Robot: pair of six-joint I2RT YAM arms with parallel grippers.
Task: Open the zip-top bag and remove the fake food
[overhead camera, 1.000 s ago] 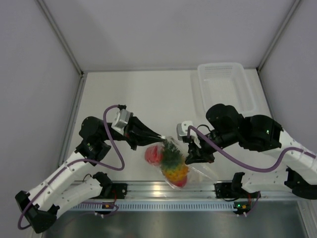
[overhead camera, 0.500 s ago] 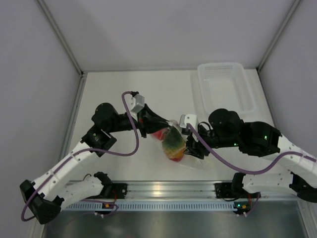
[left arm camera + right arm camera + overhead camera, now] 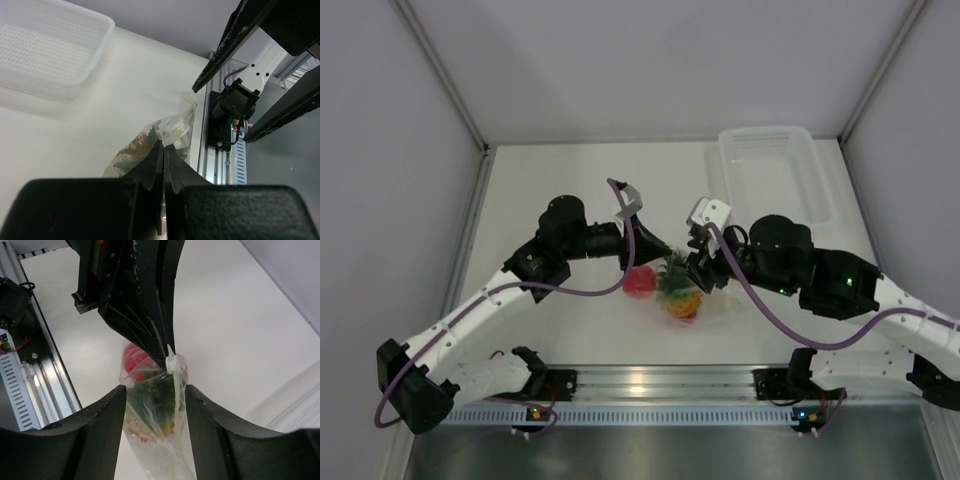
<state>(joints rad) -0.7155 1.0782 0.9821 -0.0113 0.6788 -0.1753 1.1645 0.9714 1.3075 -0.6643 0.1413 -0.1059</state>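
Observation:
The zip-top bag (image 3: 677,292) hangs from its top corner, pinched in my shut left gripper (image 3: 658,252). In the left wrist view the crinkly bag (image 3: 172,131) sticks out just past the closed gripper (image 3: 163,146). Inside it is the fake food: a pineapple (image 3: 680,297) with a green crown and a red fruit (image 3: 638,282). My right gripper (image 3: 701,264) is open beside the bag. In the right wrist view the bag (image 3: 152,412) dangles between the spread fingers (image 3: 106,412) of the right gripper (image 3: 154,392), its white zip slider (image 3: 172,363) at the top, the red fruit (image 3: 136,360) behind.
A translucent plastic bin (image 3: 772,178) stands at the back right, also in the left wrist view as the bin (image 3: 47,50). The aluminium rail (image 3: 650,382) with the arm bases runs along the near edge. White walls close the table on three sides.
The right gripper has opened and let go of the bag. The left gripper has carried the bag down and away from the near edge, and the right arm has followed.

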